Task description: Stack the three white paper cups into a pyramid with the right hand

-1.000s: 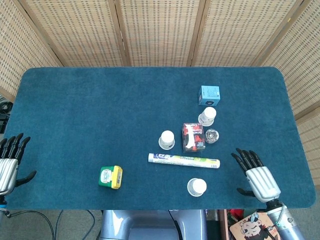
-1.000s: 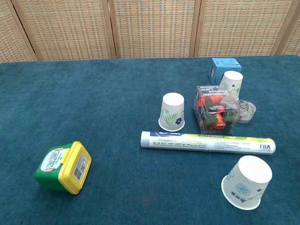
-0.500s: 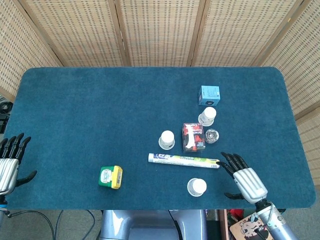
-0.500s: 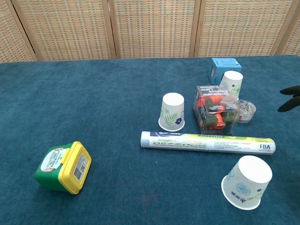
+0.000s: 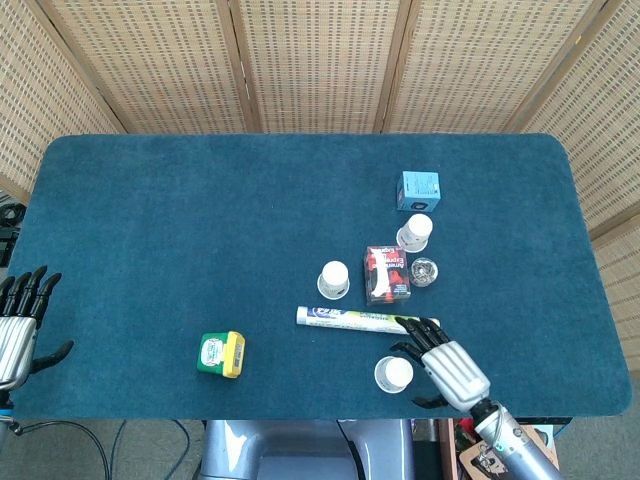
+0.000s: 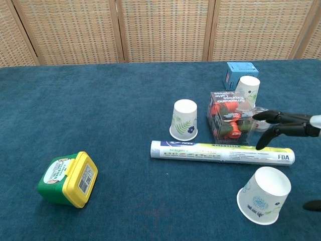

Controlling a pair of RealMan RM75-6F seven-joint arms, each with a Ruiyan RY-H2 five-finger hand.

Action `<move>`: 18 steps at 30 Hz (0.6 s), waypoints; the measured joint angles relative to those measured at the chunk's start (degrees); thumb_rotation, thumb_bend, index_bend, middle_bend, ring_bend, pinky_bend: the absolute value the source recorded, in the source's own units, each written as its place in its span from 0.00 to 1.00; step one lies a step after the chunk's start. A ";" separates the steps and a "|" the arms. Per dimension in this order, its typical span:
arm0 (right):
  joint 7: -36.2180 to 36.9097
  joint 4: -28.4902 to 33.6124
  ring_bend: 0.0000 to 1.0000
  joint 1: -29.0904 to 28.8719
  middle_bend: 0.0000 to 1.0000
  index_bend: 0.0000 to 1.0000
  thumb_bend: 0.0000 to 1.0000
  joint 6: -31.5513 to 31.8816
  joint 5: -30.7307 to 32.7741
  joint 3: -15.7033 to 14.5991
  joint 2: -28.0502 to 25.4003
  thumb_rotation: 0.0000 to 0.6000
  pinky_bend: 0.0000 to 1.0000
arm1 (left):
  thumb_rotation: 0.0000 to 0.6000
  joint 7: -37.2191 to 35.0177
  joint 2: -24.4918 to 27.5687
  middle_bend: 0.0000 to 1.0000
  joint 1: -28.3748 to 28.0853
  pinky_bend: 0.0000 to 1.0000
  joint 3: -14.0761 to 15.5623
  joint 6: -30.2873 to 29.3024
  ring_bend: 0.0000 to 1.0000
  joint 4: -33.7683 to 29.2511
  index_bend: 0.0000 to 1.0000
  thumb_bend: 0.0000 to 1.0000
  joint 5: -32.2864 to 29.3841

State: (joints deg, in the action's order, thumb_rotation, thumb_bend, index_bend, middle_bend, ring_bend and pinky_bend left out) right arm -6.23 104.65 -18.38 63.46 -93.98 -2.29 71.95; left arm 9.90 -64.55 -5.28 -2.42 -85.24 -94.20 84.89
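Left hand [image 5: 18, 322] is seen parked at the near-left corner of the blue-carpeted table [image 5: 180, 220], fingers spread, nothing held, unchanged over the last second. Green tub with yellow lid [image 5: 221, 354] is seen lying on its side near the front edge. First white paper cup [image 5: 333, 280] is seen upside down mid-table, behind the long white-green tube [image 5: 366, 321]. Second cup [image 5: 394, 374] is inverted by the front edge, just in front of the tube. Third cup [image 5: 414, 232] is inverted further back, beside the clear box of red coffee capsules [image 5: 386, 273] and in front of the blue box [image 5: 418, 190]. Right hand [image 5: 443, 364] has been moved leftward from the near-right corner and is now just beside the front cup, not touching; a grasp of that cup is judged imminent. Its fingers [image 6: 281, 120] are spread wide, empty, reaching over the tube's right end.
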 measured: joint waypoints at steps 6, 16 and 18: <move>-2.07 -0.38 0.00 -1.11 0.00 0.31 0.16 -1.70 2.98 0.60 1.84 1.00 0.00 | 1.00 -0.01 -0.02 0.00 -0.05 0.00 0.01 0.03 0.00 0.04 0.00 0.22 0.10; -2.42 -1.05 0.00 -1.62 0.00 0.34 0.16 -1.48 4.60 1.02 2.51 1.00 0.00 | 1.00 0.23 -0.07 0.00 -0.10 0.00 0.07 0.09 0.00 -0.11 0.00 0.22 0.19; -2.24 -1.75 0.00 -1.61 0.00 0.34 0.16 -1.48 4.95 0.94 2.83 1.00 0.00 | 1.00 0.29 -0.07 0.00 -0.11 0.00 0.13 0.06 0.00 -0.18 0.00 0.22 0.39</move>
State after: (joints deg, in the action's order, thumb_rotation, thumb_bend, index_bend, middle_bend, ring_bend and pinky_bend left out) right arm -8.46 102.90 -19.99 61.98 -89.03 -1.35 74.79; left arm 10.19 -64.62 -5.39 -2.29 -85.18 -94.38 85.28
